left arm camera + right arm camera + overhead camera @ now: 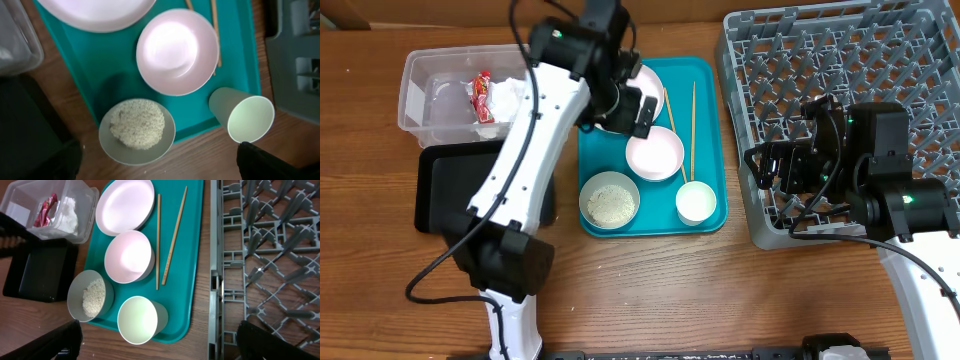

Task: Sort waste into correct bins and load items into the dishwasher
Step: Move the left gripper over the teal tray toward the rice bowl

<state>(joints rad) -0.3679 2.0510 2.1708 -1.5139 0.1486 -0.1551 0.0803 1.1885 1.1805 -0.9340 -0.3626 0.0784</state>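
On the teal tray (pixel 710 215) sit a white plate (pixel 650 78), a white bowl (pixel 655 153), a grey-green bowl (pixel 610 200) holding rice (pixel 137 124), a white cup (pixel 696 201) and two chopsticks (pixel 693 120). My left gripper (pixel 620 112) hovers open and empty over the plate's near edge; its wrist view looks down on the bowls and the cup (pixel 247 117). The clear tub (pixel 450 95) holds the red-and-white wrapper (pixel 483 97) and the napkin (pixel 510 95). My right gripper (pixel 767 175) stands open and empty at the left edge of the grey dish rack (pixel 860 60).
A black tray (pixel 445 190) lies in front of the clear tub, partly under my left arm. A few stray rice grains (pixel 145 172) lie on the wood table just in front of the teal tray. The rack's upright pegs rise close to my right wrist.
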